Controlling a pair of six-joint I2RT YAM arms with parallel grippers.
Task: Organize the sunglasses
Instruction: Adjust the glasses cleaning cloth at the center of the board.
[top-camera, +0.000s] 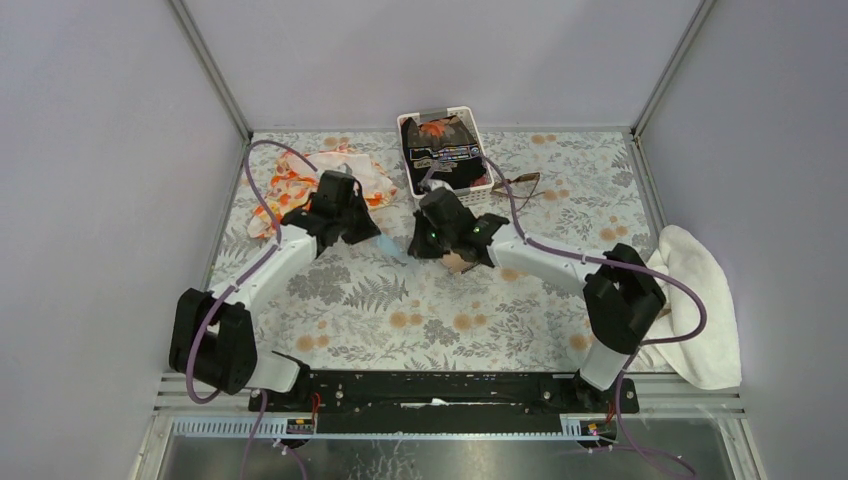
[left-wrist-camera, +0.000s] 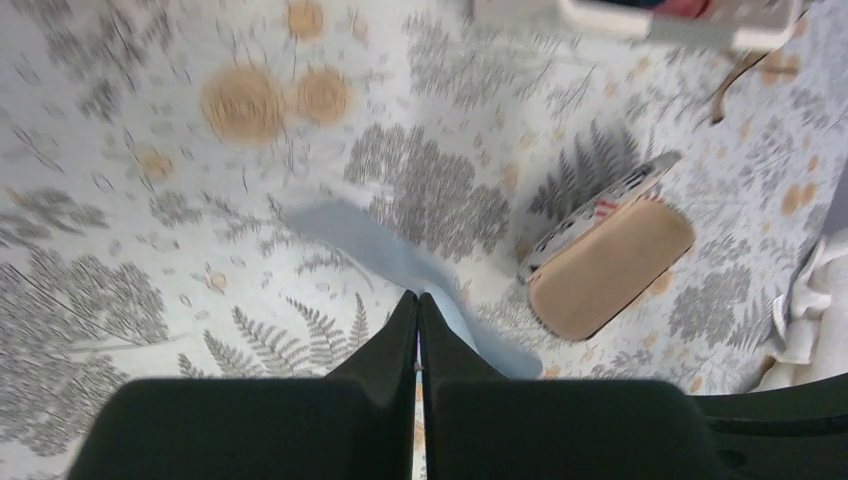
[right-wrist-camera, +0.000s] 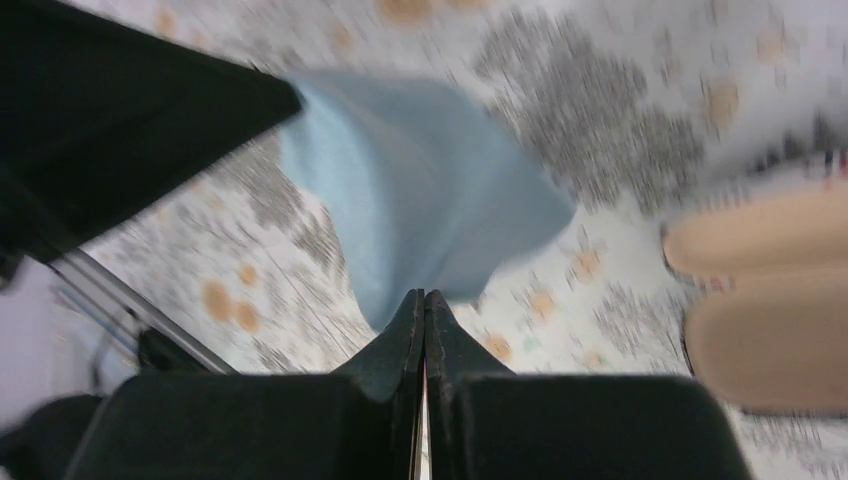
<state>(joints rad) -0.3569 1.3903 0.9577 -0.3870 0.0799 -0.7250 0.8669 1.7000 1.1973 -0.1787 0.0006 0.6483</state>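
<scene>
Floral table (top-camera: 400, 320) centre: left claw (left-wrist-camera: 417, 300) and right claw (right-wrist-camera: 424, 297) each clamp tight on the light blue cloth (right-wrist-camera: 420, 190), sunglasses (top-camera: 522, 185) lying upper right.

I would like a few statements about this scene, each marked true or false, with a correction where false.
1. Both the left hand and the right hand pinch the light blue cloth. True.
2. The sunglasses lie inside the white basket. False: the sunglasses lie on the table, right of the basket.
3. The white towel lies at the table's left edge. False: at its right edge.
4. An orange-patterned cloth lies left of the basket. True.
</scene>
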